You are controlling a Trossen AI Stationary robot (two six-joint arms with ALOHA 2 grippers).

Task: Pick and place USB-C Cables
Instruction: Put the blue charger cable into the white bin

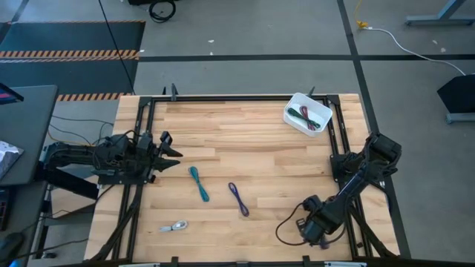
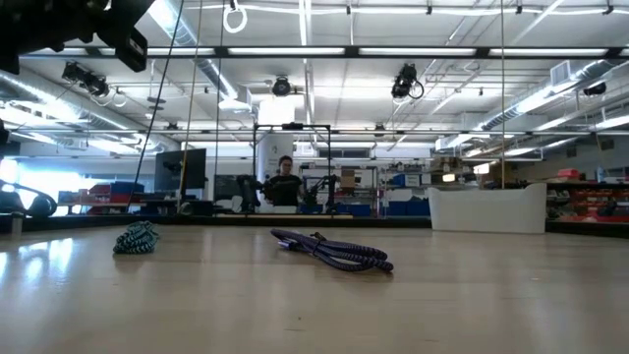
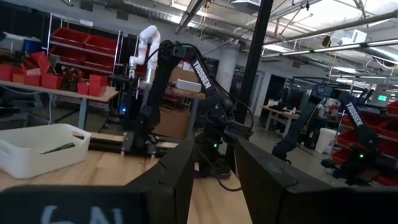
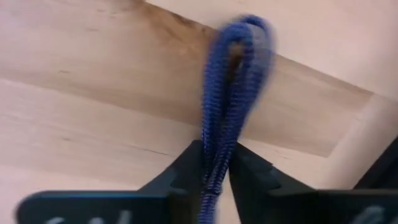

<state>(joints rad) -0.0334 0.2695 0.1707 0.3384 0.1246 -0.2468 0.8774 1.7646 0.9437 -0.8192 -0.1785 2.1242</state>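
The right gripper (image 4: 216, 163) was closing on a coiled purple cable bundle (image 4: 227, 93) that lay looped past its fingers on the wooden worktop (image 1: 252, 148), apparently near the front right corner, not yet lifted for carrying to the white rounded plastic tray (image 1: 306, 116) at the back right corner, where cables already lay. Three more waited around the middle and front left of the worktop: a teal coiled cable (image 1: 198, 182), a second purple cable (image 1: 238, 198) and a silver-white bundle (image 1: 175, 226). The left gripper (image 3: 211, 174) idled at the left edge, fingers parted and empty.
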